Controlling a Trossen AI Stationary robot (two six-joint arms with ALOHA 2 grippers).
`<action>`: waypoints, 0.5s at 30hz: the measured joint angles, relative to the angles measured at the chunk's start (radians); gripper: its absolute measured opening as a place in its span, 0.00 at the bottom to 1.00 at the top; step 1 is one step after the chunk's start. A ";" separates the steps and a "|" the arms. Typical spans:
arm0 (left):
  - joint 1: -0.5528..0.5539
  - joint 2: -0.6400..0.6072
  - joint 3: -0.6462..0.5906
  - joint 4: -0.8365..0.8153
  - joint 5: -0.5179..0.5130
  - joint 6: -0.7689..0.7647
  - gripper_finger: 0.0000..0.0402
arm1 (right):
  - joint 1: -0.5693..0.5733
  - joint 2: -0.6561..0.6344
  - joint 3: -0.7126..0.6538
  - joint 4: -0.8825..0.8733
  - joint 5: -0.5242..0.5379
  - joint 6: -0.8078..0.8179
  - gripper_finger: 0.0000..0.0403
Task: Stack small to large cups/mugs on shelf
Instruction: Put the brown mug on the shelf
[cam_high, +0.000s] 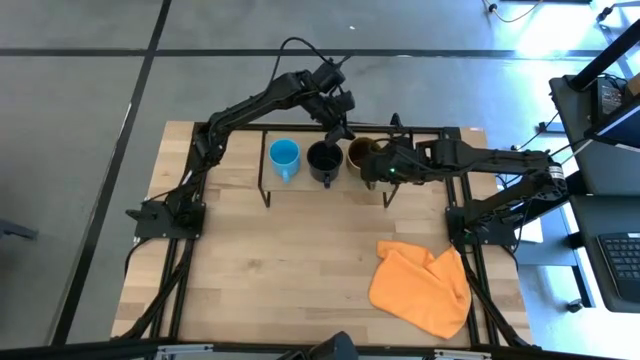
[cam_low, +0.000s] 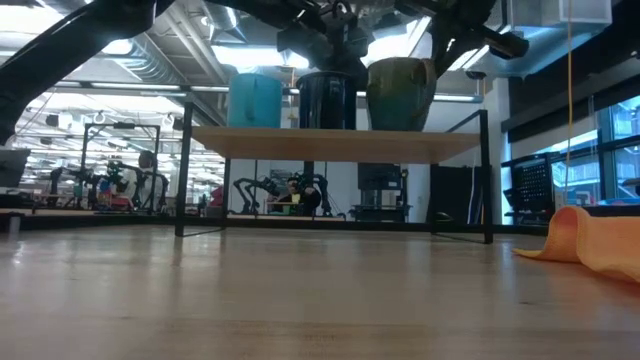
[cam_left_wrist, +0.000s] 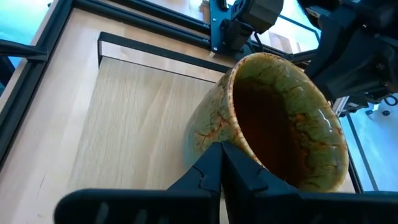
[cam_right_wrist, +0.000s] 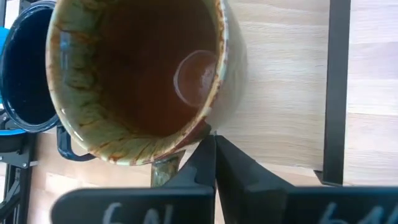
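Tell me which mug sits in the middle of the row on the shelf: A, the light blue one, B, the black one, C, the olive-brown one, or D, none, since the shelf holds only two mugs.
B: in the high view the black mug stands on the shelf between the light blue mug and the olive-brown mug, and the low view shows the same order.

No legible text, label, brand, number or sign appears in any view; pale marks along the right wrist view's lower edge are too blurred to read.
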 joint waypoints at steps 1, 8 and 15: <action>0.000 0.000 0.000 0.001 0.000 0.000 0.01 | 0.000 0.003 0.000 -0.001 0.000 0.000 0.01; 0.000 0.000 0.000 0.002 -0.020 0.000 0.01 | 0.000 0.007 0.000 0.005 0.004 0.000 0.01; -0.002 0.000 0.000 -0.016 -0.061 0.002 0.01 | -0.001 0.007 0.000 0.003 0.012 -0.004 0.02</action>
